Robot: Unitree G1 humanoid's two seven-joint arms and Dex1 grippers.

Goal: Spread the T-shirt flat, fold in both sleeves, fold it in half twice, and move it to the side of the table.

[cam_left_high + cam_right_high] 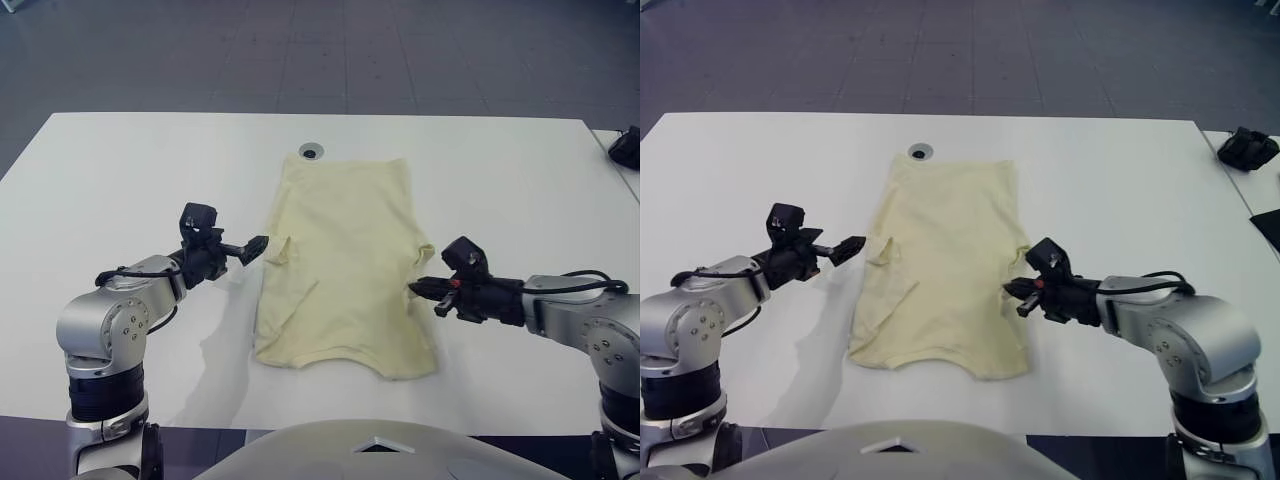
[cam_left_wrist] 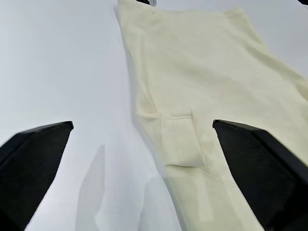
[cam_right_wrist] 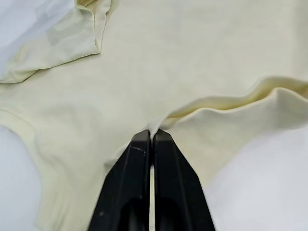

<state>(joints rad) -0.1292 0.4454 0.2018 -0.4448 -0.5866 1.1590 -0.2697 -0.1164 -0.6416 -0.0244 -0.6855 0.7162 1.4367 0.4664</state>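
Lying long axis away from robot, T-shirt (image 1: pixel 340 260); right gripper (image 1: pixel 415 289) pinches its edge; left gripper (image 1: pixel 256 245) released alongside.

White surface in a grey-tiled room

The broad white surface (image 1: pixel 120 180) has a small round cable port (image 1: pixel 311 151) near its far edge. Beyond it lies a dark grey tiled floor (image 1: pixel 300 50) with a soft pale sheen. Just beside it on the right, a second white table (image 1: pixel 1260 185) bears a small black object (image 1: pixel 1246 148).
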